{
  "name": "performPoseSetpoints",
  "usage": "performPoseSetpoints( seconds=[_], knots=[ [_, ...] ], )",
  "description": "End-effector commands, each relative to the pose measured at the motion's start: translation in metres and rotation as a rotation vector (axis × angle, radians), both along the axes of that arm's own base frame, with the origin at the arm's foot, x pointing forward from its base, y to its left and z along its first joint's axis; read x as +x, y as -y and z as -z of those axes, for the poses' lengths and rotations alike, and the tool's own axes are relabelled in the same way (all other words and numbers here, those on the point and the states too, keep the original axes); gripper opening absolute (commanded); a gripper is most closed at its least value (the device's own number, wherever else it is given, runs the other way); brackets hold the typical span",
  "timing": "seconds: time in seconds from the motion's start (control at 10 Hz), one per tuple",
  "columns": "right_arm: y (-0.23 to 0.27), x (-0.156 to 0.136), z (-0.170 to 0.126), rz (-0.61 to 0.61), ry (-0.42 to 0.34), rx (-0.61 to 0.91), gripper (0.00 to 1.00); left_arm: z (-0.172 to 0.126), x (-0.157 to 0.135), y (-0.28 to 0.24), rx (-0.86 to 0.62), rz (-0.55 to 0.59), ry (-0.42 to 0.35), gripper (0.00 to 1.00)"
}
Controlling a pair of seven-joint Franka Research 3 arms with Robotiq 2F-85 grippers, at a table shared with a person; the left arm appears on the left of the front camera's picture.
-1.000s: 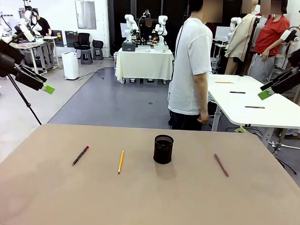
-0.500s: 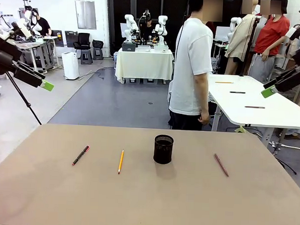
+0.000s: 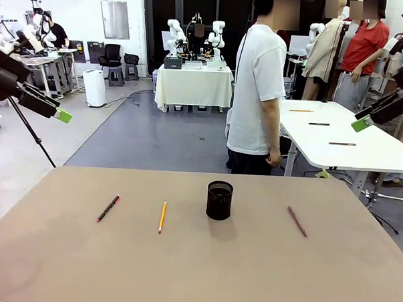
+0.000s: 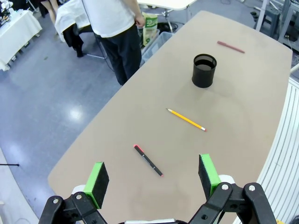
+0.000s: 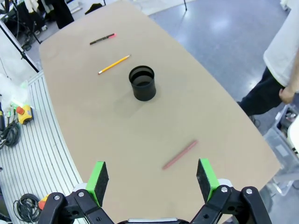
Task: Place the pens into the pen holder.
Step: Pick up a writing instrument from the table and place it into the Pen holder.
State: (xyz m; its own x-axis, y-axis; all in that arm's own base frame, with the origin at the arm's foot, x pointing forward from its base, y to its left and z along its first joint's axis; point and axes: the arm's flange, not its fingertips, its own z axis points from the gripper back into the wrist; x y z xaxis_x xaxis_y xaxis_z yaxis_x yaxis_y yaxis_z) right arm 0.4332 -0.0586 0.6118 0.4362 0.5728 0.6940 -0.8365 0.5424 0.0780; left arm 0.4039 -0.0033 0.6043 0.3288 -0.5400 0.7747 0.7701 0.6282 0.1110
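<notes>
The black mesh pen holder (image 3: pixel 219 200) stands upright mid-table, also seen as pen holder (image 4: pixel 204 70) and pen holder (image 5: pixel 142 83). Three pens lie flat around it: a black pen with a red end (image 3: pixel 108 208) far left, a yellow pencil (image 3: pixel 162 216) just left of the holder, and a reddish-brown pencil (image 3: pixel 297 221) to its right. High off the table's left side my left gripper (image 3: pixel 56 108) hangs open and empty, over the black pen (image 4: pixel 148 160). My right gripper (image 3: pixel 372 113) is raised at the right, open and empty, above the reddish-brown pencil (image 5: pixel 180 154).
A person in a white T-shirt (image 3: pixel 257 93) stands at the table's far edge, side-on, hands away from the table. Behind them is a white table (image 3: pixel 349 141) with more pens. A ribbed floor strip with cables (image 5: pixel 28 154) runs along the near side.
Both raised grippers have drifted slightly upward. The pens and the holder have not moved.
</notes>
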Motion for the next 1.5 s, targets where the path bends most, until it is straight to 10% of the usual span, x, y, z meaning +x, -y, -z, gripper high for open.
performPoseSetpoints(
  seconds=[0.0,0.7,1.0,1.4],
  knots=[
    [-0.001,0.0,-0.001,-0.008,0.003,0.005,1.0,0.0,0.0,-0.001,-0.006,0.008,0.001,1.0],
    [-0.001,0.0,-0.001,-0.008,0.003,0.005,1.0,0.0,0.0,0.001,0.001,0.001,0.0,1.0],
    [-0.001,0.0,-0.001,-0.008,0.003,0.005,1.0,0.024,0.003,0.056,0.128,-0.119,-0.295,1.0],
    [-0.001,0.0,-0.001,-0.008,0.003,0.005,1.0,0.083,0.015,0.128,0.189,-0.299,-0.429,1.0]
  ],
)
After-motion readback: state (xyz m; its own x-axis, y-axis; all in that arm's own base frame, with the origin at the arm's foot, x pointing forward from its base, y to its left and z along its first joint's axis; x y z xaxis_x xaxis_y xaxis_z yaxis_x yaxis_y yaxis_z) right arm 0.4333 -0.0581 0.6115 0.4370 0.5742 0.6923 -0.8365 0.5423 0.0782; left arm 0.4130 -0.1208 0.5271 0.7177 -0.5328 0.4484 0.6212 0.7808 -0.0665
